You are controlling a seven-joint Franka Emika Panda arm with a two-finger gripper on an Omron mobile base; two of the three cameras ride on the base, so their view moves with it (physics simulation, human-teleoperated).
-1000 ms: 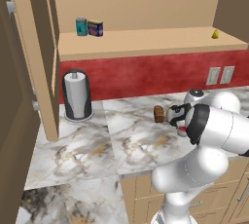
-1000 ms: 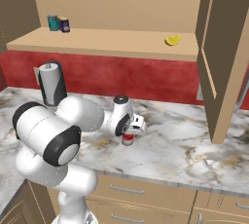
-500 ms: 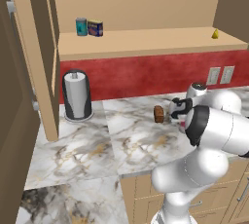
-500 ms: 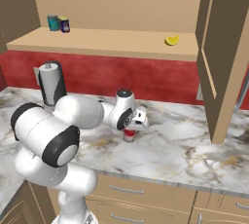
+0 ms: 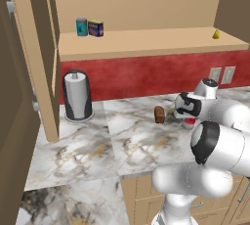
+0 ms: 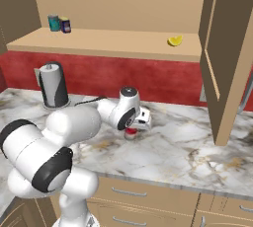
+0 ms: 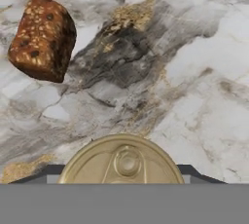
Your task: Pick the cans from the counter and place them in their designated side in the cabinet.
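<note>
The red can (image 6: 131,132) is held above the marble counter (image 6: 188,147), and its gold lid (image 7: 121,162) sits low in the hand view. My gripper (image 6: 136,125) is down over it, a dark fingertip at each side of the lid, shut on the can. From the left base view the gripper (image 5: 188,116) covers part of the red can (image 5: 189,123). The dark blue can (image 5: 95,28) with a yellow label stands on the cabinet shelf (image 5: 146,40) at its left end; it is also in the right base view (image 6: 64,24).
A teal can (image 5: 81,26) stands just left of the blue can. A small brown block (image 5: 159,114) lies on the counter left of my hand. A light grey cylinder (image 5: 77,95) stands by the red wall. A yellow piece (image 6: 174,40) rests on the shelf. Open cabinet doors (image 6: 232,58) hang at both sides.
My hand has shifted slightly right and risen with the red can. The jaws have narrowed a little. The can has been lifted off the counter.
</note>
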